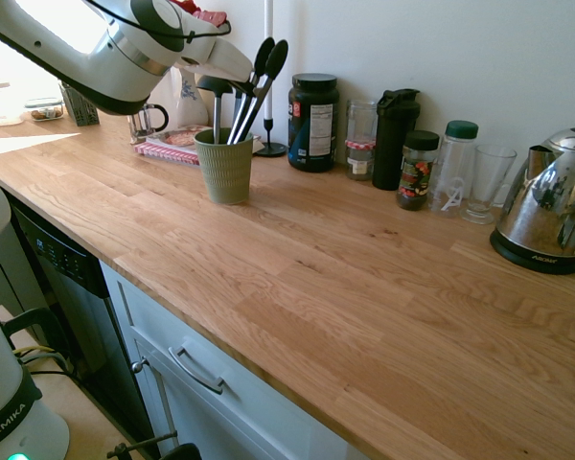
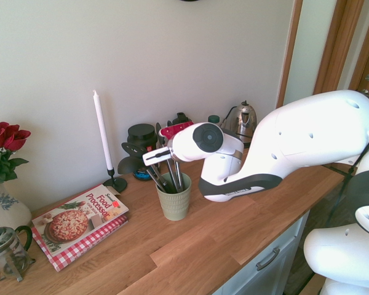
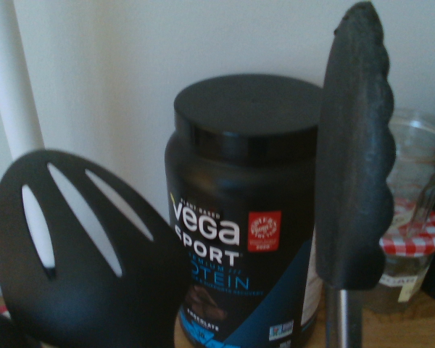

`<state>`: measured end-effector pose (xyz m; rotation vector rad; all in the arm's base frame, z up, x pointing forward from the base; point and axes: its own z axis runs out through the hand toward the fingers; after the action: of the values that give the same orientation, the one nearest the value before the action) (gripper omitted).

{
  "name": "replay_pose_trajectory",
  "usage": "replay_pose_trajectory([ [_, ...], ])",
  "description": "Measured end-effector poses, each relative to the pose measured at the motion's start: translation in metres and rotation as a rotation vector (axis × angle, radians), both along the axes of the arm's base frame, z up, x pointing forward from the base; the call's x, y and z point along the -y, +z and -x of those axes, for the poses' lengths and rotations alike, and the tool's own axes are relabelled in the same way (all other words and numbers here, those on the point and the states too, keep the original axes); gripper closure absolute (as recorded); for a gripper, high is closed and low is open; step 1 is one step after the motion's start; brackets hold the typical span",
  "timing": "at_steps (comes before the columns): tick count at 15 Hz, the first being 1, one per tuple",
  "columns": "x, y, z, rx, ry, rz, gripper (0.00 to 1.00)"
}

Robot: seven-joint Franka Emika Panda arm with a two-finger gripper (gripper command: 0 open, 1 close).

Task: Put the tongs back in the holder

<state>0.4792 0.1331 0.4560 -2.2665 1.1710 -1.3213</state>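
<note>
The holder (image 1: pixel 224 168) (image 2: pixel 174 203), a pale green ribbed cup, stands on the wooden counter (image 1: pixel 345 287). The tongs (image 1: pixel 268 59) lean in it with their hinge end down and their black tips up. Their grey arms (image 2: pixel 172 175) run down into the cup. My gripper (image 1: pixel 241 81) (image 2: pixel 154 157) hovers just above the cup's rim, shut on the tongs' arms. One black scalloped tong tip (image 3: pixel 355 167) stands at the right of the wrist view. A black slotted spatula (image 3: pixel 72 254) and a ladle (image 1: pixel 215 86) also stand in the cup.
Behind the cup are a black protein tub (image 1: pixel 312 123) (image 3: pixel 239 217), a white candle (image 2: pixel 102 129) and several jars and bottles along the wall. A steel kettle (image 1: pixel 551 206) is at the counter's end. A cookbook (image 2: pixel 80 218) and a French press (image 2: pixel 9 252) lie beyond the holder.
</note>
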Motion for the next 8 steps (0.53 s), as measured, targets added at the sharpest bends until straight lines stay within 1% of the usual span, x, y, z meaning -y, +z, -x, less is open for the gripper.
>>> replay_pose_trajectory([
  [1, -0.001, -0.005, 0.003, -0.010, -0.001, 0.002, 0.00],
  [8, -0.004, -0.006, 0.013, -0.016, -0.001, 0.007, 0.00],
])
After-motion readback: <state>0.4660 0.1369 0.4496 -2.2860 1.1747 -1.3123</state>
